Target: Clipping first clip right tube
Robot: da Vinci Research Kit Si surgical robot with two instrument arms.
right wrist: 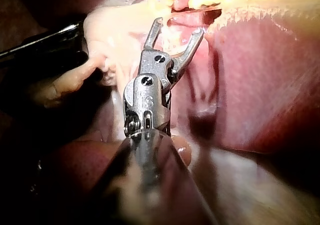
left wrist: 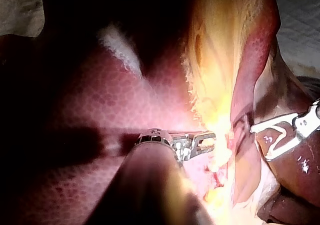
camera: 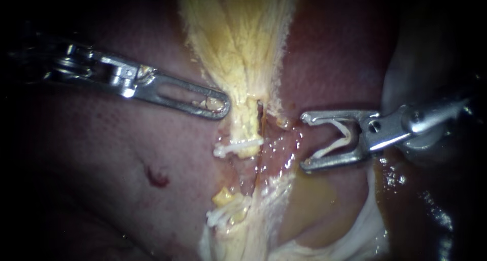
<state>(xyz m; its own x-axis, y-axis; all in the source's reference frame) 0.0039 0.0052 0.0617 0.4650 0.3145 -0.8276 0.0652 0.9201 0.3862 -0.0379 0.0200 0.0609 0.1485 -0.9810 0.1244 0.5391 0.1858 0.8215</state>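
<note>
Clip point(camera: 346, 133) sits between the wide-spread jaws of my right instrument point(camera: 303, 141), just right of the wet central tissue point(camera: 274, 139).
Both jaws touch the clip and hold it. Farther left, two other white clips point(camera: 236, 148) cross a yellow strand point(camera: 248, 121). My left instrument point(camera: 219, 106) is clamped on the edge of the pale yellow tissue point(camera: 238, 47), over the liver point(camera: 101, 154).

endoscope: close on liver point(camera: 101, 154) | wrists: along left instrument point(left wrist: 212, 138), right instrument point(right wrist: 180, 26) | shared: yellow tissue point(camera: 238, 42)
</note>
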